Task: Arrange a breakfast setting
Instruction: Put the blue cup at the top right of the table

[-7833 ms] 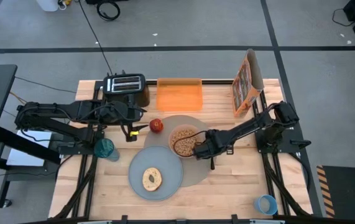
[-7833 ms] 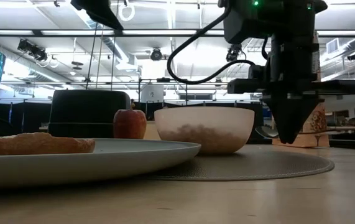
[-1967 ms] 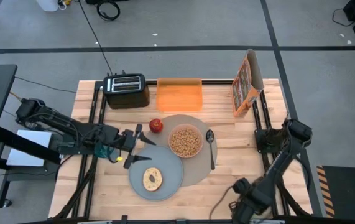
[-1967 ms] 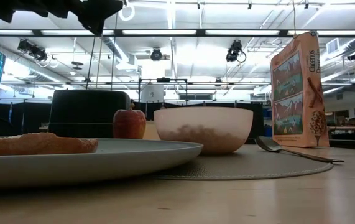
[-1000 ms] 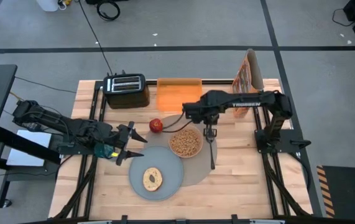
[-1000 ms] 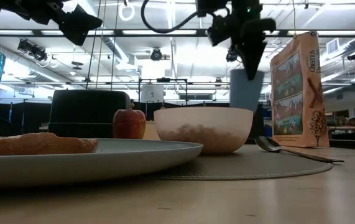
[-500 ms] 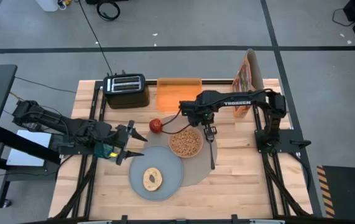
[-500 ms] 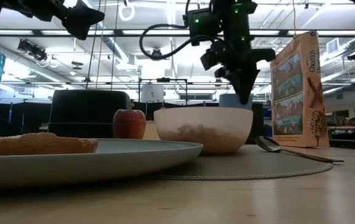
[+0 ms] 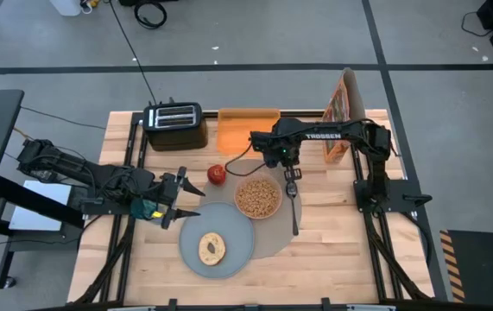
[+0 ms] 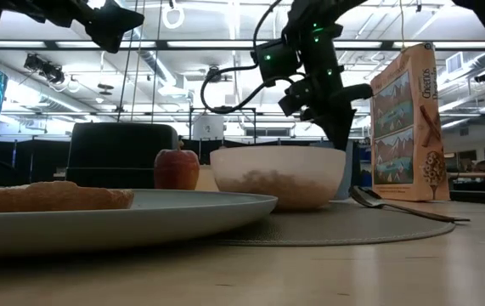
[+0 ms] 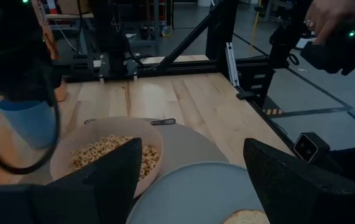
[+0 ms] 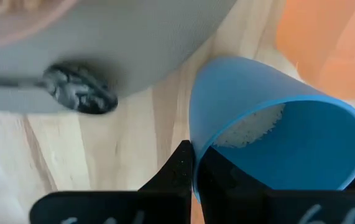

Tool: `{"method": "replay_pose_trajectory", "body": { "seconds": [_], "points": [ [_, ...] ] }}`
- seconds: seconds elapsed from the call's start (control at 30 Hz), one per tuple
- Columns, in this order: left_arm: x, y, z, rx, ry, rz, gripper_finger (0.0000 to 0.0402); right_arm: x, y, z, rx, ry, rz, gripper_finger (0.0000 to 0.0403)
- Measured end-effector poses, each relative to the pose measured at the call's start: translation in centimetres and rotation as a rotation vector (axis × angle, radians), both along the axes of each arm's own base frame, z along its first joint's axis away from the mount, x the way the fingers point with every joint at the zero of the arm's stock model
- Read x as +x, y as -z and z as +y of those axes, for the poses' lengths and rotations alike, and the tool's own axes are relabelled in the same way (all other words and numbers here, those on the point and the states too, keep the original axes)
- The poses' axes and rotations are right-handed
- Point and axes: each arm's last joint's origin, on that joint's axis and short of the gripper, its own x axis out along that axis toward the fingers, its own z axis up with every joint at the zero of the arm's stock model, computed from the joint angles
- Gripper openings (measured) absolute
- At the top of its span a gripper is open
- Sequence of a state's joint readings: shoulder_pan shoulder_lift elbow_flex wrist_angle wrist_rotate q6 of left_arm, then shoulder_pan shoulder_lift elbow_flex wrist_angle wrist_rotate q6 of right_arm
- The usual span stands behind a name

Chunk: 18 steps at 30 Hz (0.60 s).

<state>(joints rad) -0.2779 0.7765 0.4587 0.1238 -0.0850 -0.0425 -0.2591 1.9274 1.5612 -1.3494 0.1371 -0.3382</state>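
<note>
In the high view, the right gripper (image 9: 286,164) sits a little above the frame's centre, reaching in from the right side, just above the pale pink bowl (image 9: 257,197) of cereal rings. Its fingers pinch the rim of a small blue plastic cup (image 12: 276,140); in the right wrist view one dark finger (image 12: 180,165) presses against the cup's wall, and the cup hangs over bare wood just beside the edge of the large round taupe mat (image 12: 140,37) and near the orange rectangular tray (image 12: 326,43). The low view hides most of the cup behind the bowl.

The metal spoon (image 9: 293,207) lies on the mat's right part, just right of the bowl, its scoop towards the top of the frame. The grey round plate (image 9: 218,239) overlaps the mat's lower left and carries the bagel (image 9: 211,249). The red apple (image 9: 217,174) rests at the mat's upper-left edge, below the black toaster (image 9: 175,125). A cereal box (image 9: 343,117) stands upright at the upper right of the wooden table (image 9: 332,250).

The left gripper (image 9: 186,199) hovers at the left of the plate, its fingers spread wide and holding nothing, beside a teal glass (image 9: 147,208).
</note>
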Motion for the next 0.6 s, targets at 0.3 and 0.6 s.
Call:
{"method": "replay_pose_trajectory", "body": {
  "seconds": [0.3,0.6],
  "points": [
    [0.00,0.00,0.02,0.003,-0.008,-0.001,0.0288,0.30,0.08,-1.08,0.015,0.022,-0.067,0.0018],
    [0.02,-0.06,0.05,0.002,-0.019,-0.007,0.0288,0.42,0.08,-1.14,0.005,0.010,-0.077,0.0042]
  ]
}}
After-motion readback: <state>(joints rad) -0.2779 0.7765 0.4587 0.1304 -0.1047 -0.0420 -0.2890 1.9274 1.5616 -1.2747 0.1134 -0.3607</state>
